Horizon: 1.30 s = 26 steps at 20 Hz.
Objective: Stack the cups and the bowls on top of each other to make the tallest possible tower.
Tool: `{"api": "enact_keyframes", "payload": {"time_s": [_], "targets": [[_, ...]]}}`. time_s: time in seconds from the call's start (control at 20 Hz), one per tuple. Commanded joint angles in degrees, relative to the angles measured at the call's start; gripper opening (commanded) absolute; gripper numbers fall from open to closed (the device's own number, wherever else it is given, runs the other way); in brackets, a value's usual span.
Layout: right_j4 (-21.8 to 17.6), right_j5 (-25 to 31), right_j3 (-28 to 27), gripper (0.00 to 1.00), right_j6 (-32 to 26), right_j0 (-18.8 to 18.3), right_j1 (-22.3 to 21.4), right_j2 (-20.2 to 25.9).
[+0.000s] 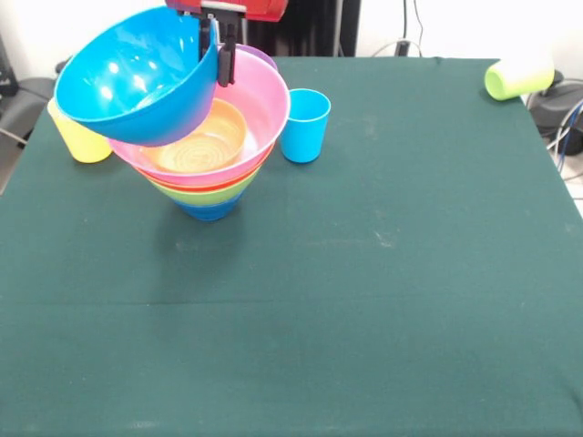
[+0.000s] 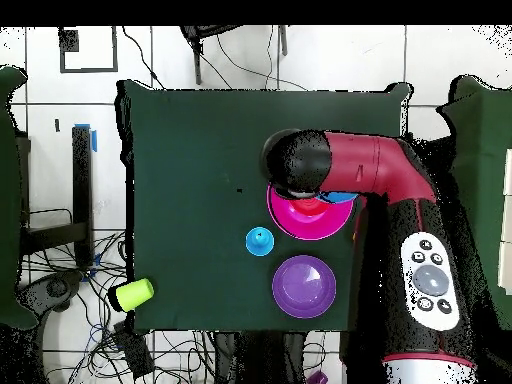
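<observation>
My gripper (image 1: 219, 66) is shut on the rim of the large light blue bowl (image 1: 137, 77) and holds it tilted above the tower's left side. The tower (image 1: 211, 177) stands on the small dark blue bowl (image 1: 208, 209), with lime green, orange-red and large pink bowls (image 1: 269, 114) nested above. The small orange bowl (image 1: 205, 138) lies inside the pink one. The purple bowl (image 2: 303, 286) sits apart behind the tower. The light blue cup (image 1: 303, 125) stands right of the tower. The yellow cup (image 1: 80, 137) is left of it, partly hidden. The lime green cup (image 1: 517, 77) lies on its side.
The green-covered table (image 1: 364, 300) stretches wide in front of and to the right of the tower. In the overhead view the red arm (image 2: 385, 170) covers part of the pink bowl (image 2: 305, 215). Cables lie on the floor beyond the table's edges.
</observation>
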Motion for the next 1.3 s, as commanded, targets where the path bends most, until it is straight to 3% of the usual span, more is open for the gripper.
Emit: {"api": "enact_keyframes", "payload": {"time_s": [0.05,1.3], "targets": [[-1.42,-5.68,6.05,0.00,3.57,2.26,2.88,1.91],[-1.63,-6.34,4.80,0.00,2.92,2.49,5.21,0.81]]}}
